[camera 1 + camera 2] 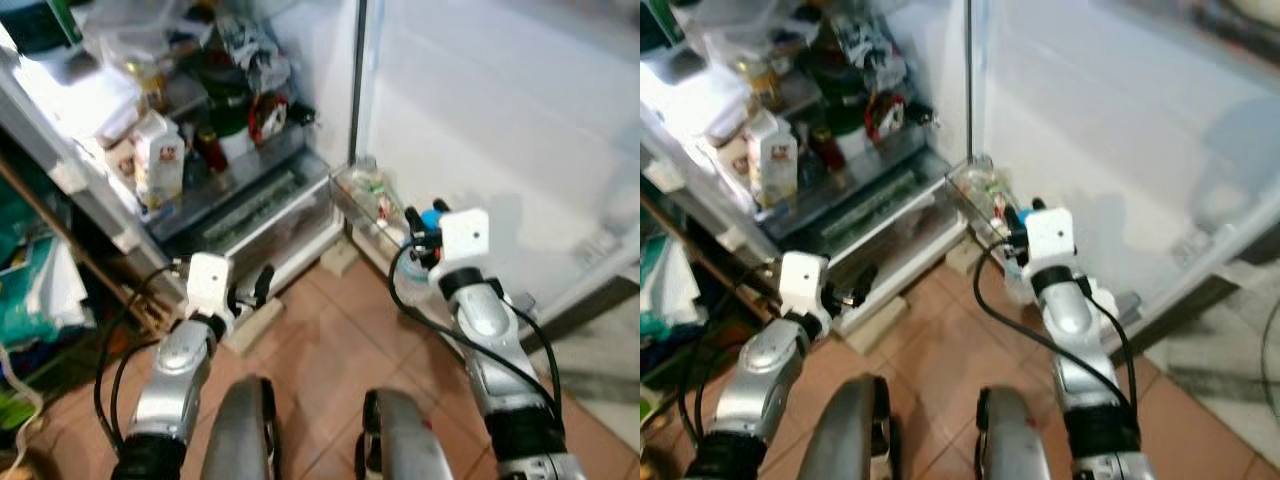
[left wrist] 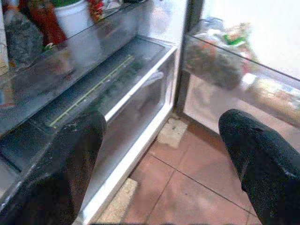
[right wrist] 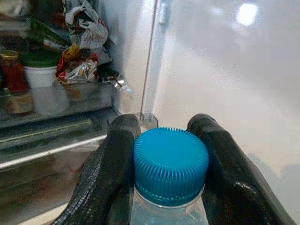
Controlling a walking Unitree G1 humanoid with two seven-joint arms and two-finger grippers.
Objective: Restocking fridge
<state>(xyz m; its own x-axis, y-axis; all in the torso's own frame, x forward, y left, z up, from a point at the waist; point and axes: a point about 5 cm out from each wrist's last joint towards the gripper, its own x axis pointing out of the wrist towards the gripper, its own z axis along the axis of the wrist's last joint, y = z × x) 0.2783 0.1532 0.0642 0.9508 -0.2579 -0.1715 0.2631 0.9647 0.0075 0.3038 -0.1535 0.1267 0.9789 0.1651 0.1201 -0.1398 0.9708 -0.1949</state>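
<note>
The fridge stands open before me, its shelves packed with food and its door swung out to the right. My right gripper is shut on a clear bottle with a blue cap, the fingers clasping its neck. I hold that bottle low beside the door's bottom bin. My left gripper is open with nothing between its fingers, and it points at the bottom drawer from near the floor.
A milk carton, jars and wrapped packets crowd the fridge shelves. The door bin holds small packets. Terracotta floor tiles lie below, with a cream block at the fridge's foot. Cluttered shelving stands at my left.
</note>
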